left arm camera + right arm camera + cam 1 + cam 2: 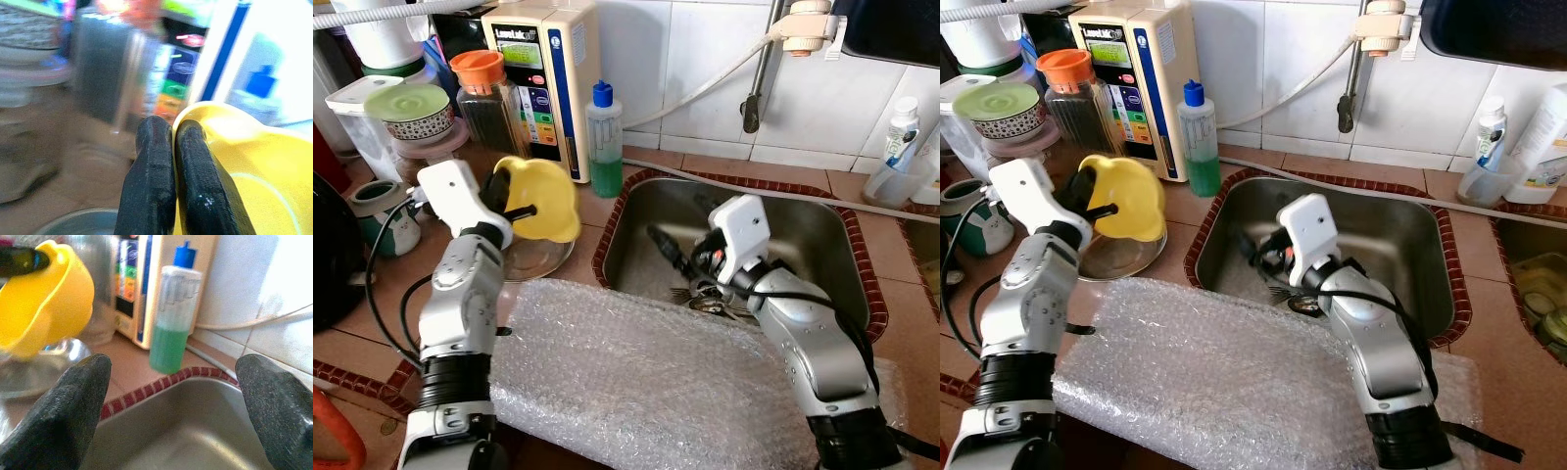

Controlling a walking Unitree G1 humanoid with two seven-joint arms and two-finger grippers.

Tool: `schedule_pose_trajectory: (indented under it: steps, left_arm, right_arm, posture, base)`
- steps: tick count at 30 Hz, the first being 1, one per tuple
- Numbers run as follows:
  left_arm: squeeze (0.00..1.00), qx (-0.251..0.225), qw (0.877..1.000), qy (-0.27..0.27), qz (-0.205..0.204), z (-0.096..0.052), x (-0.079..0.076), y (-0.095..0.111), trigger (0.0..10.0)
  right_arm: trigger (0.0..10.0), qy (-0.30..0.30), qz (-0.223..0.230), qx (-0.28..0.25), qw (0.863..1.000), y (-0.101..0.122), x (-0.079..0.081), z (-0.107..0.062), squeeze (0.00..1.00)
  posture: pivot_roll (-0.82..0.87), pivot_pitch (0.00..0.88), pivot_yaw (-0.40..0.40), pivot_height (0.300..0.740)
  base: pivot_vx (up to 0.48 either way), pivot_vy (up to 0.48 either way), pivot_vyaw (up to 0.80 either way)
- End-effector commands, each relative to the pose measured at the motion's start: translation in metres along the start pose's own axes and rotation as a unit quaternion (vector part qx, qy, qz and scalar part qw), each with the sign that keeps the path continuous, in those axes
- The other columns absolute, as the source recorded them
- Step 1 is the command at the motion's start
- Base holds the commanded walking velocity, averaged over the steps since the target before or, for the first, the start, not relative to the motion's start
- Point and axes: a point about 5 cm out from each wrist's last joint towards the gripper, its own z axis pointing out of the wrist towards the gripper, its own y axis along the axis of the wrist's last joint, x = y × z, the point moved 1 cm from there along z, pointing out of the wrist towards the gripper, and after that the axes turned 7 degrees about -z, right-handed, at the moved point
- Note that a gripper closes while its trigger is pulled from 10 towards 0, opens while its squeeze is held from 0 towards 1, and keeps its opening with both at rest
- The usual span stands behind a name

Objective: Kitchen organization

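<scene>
Yellow bowl (546,196) clamped in left hand (514,209) above metal bowl (536,257); right hand (668,250), fingers apart, over steel sink (803,235)

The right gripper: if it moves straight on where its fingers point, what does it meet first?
Probably the sink's red-tiled rim, with the green soap bottle just beyond it. The right gripper is open inside the sink; depth is uncertain.

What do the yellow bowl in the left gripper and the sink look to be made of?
Yellow bowl, pinched at its rim by the left gripper: likely plastic, judging by its opaque, even colour and soft sheen. Sink: looks like stainless steel, grey and brushed, with dull reflections.
</scene>
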Motion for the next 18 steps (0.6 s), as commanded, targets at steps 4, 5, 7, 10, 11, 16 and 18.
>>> schedule_pose_trajectory:
  steps: [4, 5, 7, 10, 11, 16, 18]
  left_arm:
    - [0.00, -0.003, 0.997, -0.074, 0.030, -0.002, -0.034, -0.009, 0.0]
    - [0.00, -0.003, 0.997, -0.074, 0.030, -0.002, -0.034, -0.009, 0.0]
    - [0.00, -0.009, 0.994, -0.100, 0.041, -0.002, -0.048, -0.011, 0.0]
    - [0.00, -0.010, 0.993, -0.107, 0.044, -0.001, -0.051, -0.012, 0.0]
    - [0.00, -0.011, 0.993, -0.109, 0.045, -0.001, -0.052, -0.013, 0.0]
    - [0.00, -0.012, 0.992, -0.112, 0.053, -0.001, -0.052, -0.014, 0.0]
    - [0.00, -0.021, 0.991, -0.121, 0.056, -0.001, -0.055, -0.012, 0.0]
  right_arm:
    - [10.0, -0.006, 0.028, -0.018, 0.999, 0.009, 0.005, 0.011, 0.00]
    - [10.0, -0.006, 0.028, -0.018, 0.999, 0.009, 0.005, 0.011, 0.00]
    - [10.0, -0.018, 0.048, -0.032, 0.998, 0.016, 0.004, 0.015, 0.00]
    - [10.0, -0.033, 0.061, -0.043, 0.997, 0.021, -0.001, 0.016, 0.00]
    - [10.0, -0.040, 0.068, -0.046, 0.996, 0.023, -0.004, 0.015, 0.00]
    - [10.0, -0.040, 0.070, -0.044, 0.996, 0.023, -0.004, 0.015, 0.00]
    - [10.0, -0.037, 0.071, -0.035, 0.996, 0.020, -0.002, 0.015, 0.00]
  posture:
    - [-0.05, 0.000, 0.050, 0.740]
    - [-0.05, 0.000, 0.050, 0.740]
    - [-0.05, 0.000, 0.055, 0.740]
    - [-0.06, 0.000, 0.059, 0.740]
    - [-0.06, 0.000, 0.060, 0.740]
    - [-0.06, 0.000, 0.065, 0.740]
    - [-0.06, 0.000, 0.063, 0.740]
  base:
    - [0.000, 0.000, 0.00]
    - [0.000, 0.000, 0.00]
    - [0.000, 0.000, 0.00]
    - [0.000, 0.000, 0.00]
    - [0.000, 0.000, 0.00]
    - [0.000, 0.000, 0.00]
    - [0.000, 0.000, 0.00]
